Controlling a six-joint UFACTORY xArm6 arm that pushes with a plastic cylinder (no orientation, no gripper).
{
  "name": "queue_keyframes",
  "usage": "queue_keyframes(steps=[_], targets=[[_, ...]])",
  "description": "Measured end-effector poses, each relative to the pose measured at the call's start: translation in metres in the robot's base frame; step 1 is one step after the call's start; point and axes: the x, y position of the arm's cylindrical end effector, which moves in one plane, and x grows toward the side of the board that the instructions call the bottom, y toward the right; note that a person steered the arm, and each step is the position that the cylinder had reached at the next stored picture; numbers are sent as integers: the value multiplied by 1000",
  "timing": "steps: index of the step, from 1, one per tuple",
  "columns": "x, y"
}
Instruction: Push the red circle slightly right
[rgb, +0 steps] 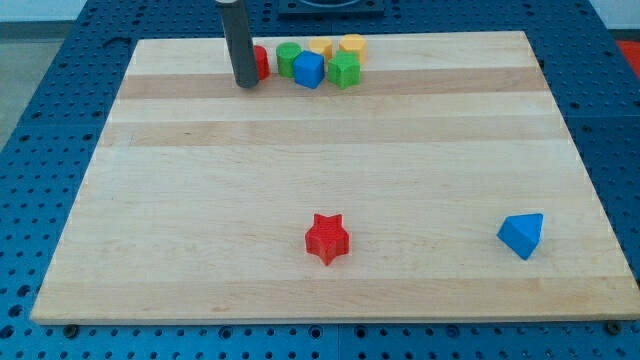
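Observation:
The red circle (261, 62) lies near the board's top edge, left of centre, partly hidden behind my rod. My tip (245, 84) rests on the board right at the red circle's left side, touching or nearly touching it. Just right of the red circle sits a tight cluster: a green circle (288, 57), a blue cube (309, 70), a green star-like block (343, 70), and two yellow blocks (351, 46) behind them.
A red star (327, 238) lies low on the board near the middle. A blue triangular block (523, 235) lies at the lower right. The wooden board (320, 150) sits on a blue perforated table.

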Motion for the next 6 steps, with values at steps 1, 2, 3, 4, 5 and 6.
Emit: queue_keyframes(steps=[1,2,3,4,5,6], targets=[[-16,-5],[-22,-5],[2,-18],[-7,-45],[-25,-70],[-31,-66]])
